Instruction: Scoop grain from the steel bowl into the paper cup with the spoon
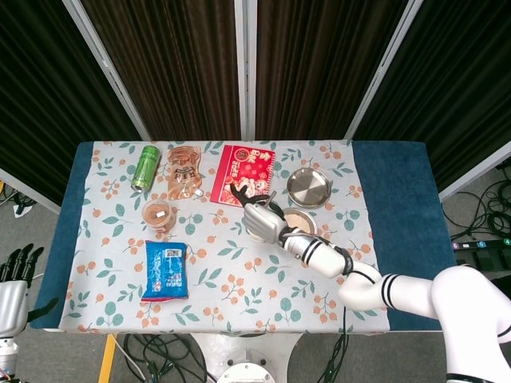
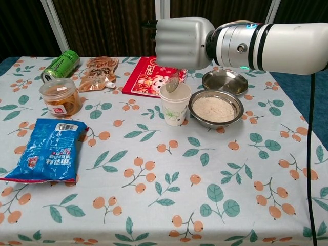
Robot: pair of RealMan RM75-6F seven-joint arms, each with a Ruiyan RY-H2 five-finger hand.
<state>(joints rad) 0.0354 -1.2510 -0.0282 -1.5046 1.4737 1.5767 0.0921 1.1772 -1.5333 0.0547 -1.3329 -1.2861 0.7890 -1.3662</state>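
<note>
My right hand (image 2: pixel 183 42) hangs above the white paper cup (image 2: pixel 175 106) and grips a metal spoon (image 2: pixel 172 82) whose bowl tilts down over the cup's mouth. In the head view the same right hand (image 1: pixel 261 219) hides most of the cup. The steel bowl (image 2: pixel 215 108) holding pale grain sits just right of the cup; in the head view the steel bowl (image 1: pixel 299 220) shows behind the wrist. My left hand (image 1: pixel 17 263) rests off the table at the lower left edge, holding nothing, fingers apart.
An empty steel dish (image 2: pixel 225 81) stands behind the grain bowl. A red booklet (image 2: pixel 152 75), a brown pouch (image 2: pixel 99 72) and a green can (image 2: pixel 60 65) line the far side. A plastic tub (image 2: pixel 60 97) and a blue snack bag (image 2: pixel 47 149) lie at the left.
</note>
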